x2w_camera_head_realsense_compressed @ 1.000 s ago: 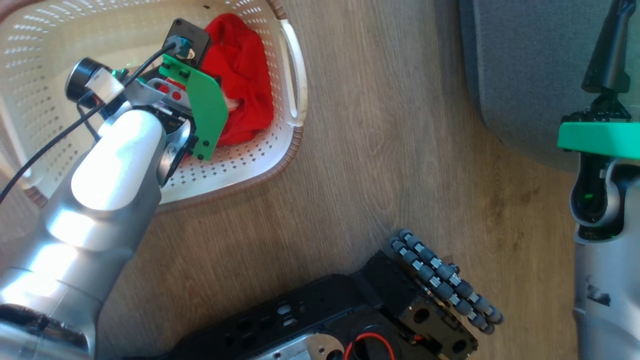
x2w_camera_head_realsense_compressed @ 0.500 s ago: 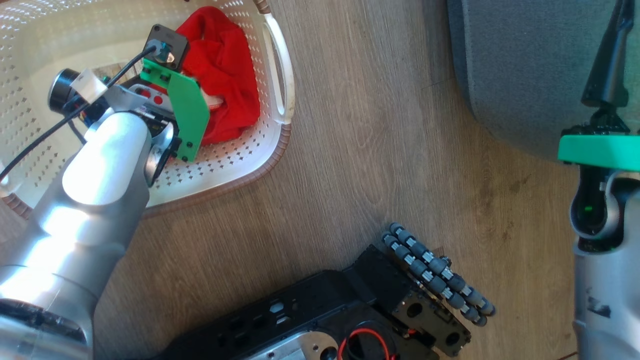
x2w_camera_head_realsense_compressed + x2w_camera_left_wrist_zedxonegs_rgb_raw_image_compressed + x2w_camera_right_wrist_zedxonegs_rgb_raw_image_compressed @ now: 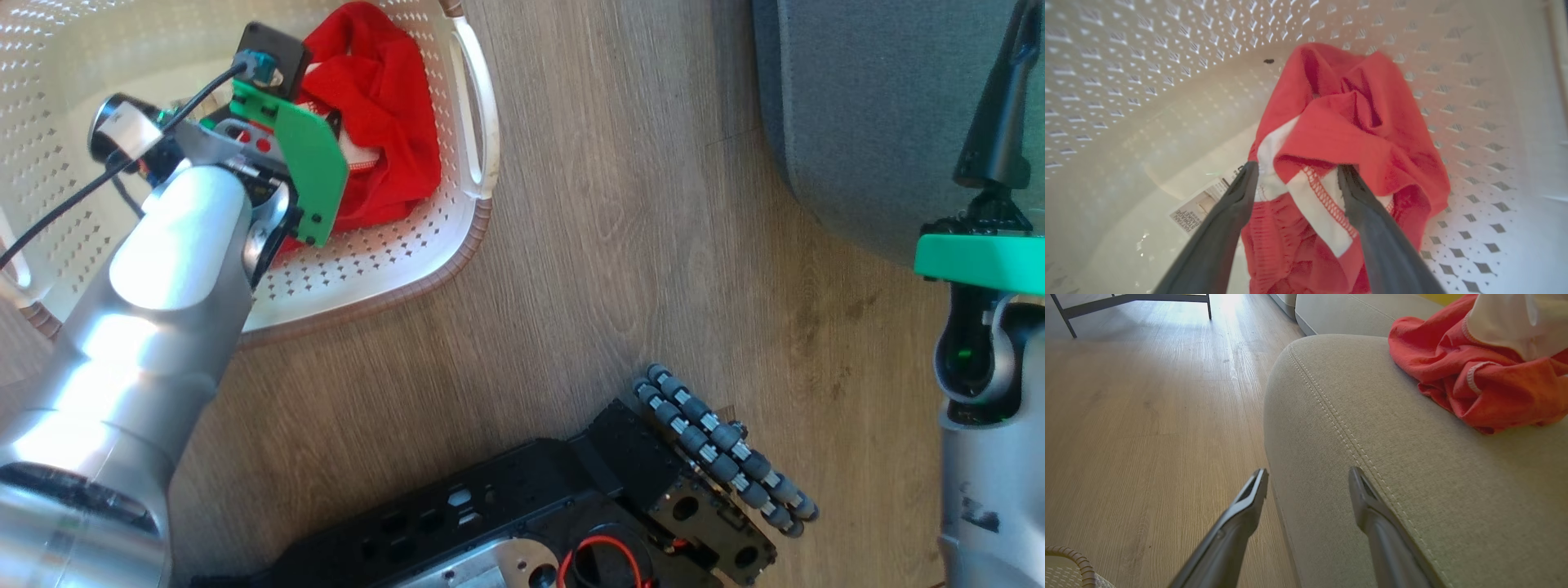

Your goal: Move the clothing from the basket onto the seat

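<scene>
Red garment (image 3: 1486, 384) already lies on the seat (image 3: 1372, 416) ahead of your right tool (image 3: 1308, 473), spread and empty; your left tool (image 3: 1298, 167), parted, straddles the red-and-white garment (image 3: 1355, 134) in the basket (image 3: 1126, 81).

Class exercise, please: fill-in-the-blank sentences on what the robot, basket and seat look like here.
1. In the basket, the left end effector straddles a garment that is red and ____.
2. The right end effector is ____.
3. The basket stands on a ____ floor.
4. Of basket and seat, the second garment lies on the ____.
Missing words: white; open; wooden; seat.
</scene>
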